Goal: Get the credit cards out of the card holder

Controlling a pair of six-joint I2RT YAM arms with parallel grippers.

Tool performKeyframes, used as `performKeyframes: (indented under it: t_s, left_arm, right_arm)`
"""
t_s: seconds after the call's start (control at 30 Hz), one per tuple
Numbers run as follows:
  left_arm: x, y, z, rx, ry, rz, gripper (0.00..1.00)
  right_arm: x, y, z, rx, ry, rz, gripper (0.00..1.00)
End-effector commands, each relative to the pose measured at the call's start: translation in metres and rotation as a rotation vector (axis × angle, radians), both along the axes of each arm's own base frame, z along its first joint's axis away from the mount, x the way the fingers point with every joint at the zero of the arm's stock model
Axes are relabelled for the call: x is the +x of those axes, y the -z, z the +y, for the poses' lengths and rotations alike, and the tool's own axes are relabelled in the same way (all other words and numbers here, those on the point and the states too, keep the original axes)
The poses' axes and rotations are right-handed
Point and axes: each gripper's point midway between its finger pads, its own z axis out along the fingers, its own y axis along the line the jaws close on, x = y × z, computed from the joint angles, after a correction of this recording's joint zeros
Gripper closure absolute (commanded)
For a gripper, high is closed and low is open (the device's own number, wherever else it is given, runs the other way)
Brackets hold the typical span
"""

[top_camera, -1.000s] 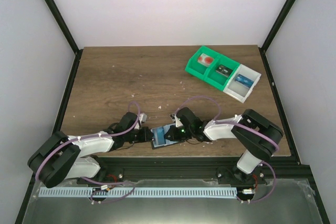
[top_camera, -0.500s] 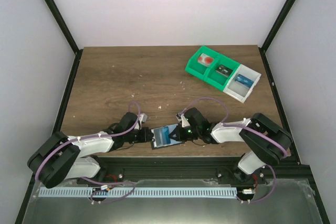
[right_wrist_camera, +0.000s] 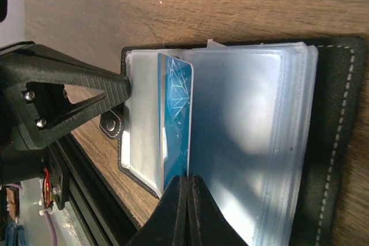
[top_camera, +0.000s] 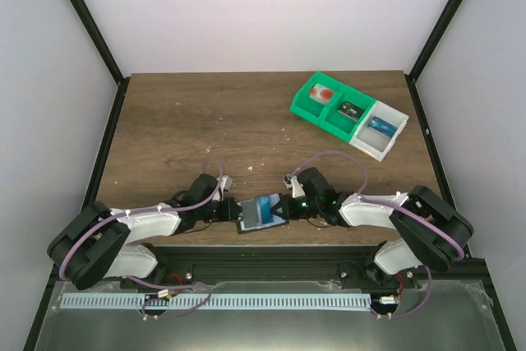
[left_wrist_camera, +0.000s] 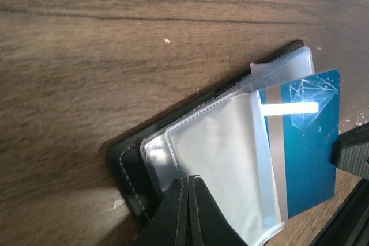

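The right arm (top_camera: 370, 211) has swung out toward 3 o'clock since a second ago, its elbow lower and farther from the middle. Its end effector (top_camera: 288, 207) has slid a little the same way over the card holder (top_camera: 245, 223), so more of the one blue card (top_camera: 265, 210) now shows.

Nearest, at 6 o'clock on the tabletop (top_camera: 205, 121), the single card holder lies open and flat just inside the near edge, with the two end effectors meeting over it. The left arm (top_camera: 148, 221) reaches in from 9 o'clock. Its end effector (left_wrist_camera: 187, 181) is closed, fingers pinched together on the holder's clear plastic sleeves at the black stitched edge. The right end effector comes in from 3 o'clock, also closed, and its fingertips nip the edge of the blue card. That card stands partly out of its sleeve, toward the holder's 3 o'clock side. No other card can be made out in the cloudy sleeves.

Farther off, toward 1 o'clock and well apart from the holder, sits a row of three bins (top_camera: 322, 121), two green and one white. Each holds one small thing: a red one (top_camera: 325, 94) in the end green bin, a dark one (top_camera: 351, 109) in the middle green bin and a blue one (top_camera: 379, 124) in the white bin.
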Motion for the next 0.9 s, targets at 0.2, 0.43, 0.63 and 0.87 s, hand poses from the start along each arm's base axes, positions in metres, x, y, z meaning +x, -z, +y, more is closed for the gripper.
performKeyframes:
  t_s: [0.2,0.43,0.63,0.87]
  left_arm:
    - [0.032,-0.041,-0.018,0.004,0.014,-0.106,0.78]
    - [0.038,-0.124,-0.042,-0.099,0.222,-0.430,0.67]
    - [-0.003,-0.195,-0.062,-0.107,0.509,-0.913,0.57]
    - [-0.043,-0.239,-0.051,-0.130,0.685,-1.230,0.53]
  right_arm:
    - [0.009,-0.026,-0.025,-0.070,0.061,-0.112,1.00]
    - [0.011,-0.079,-0.024,0.034,0.137,-0.118,1.00]
    - [0.001,-0.136,-0.004,0.309,0.170,0.022,1.00]
    - [-0.007,-0.196,0.003,0.540,0.147,0.062,0.99]
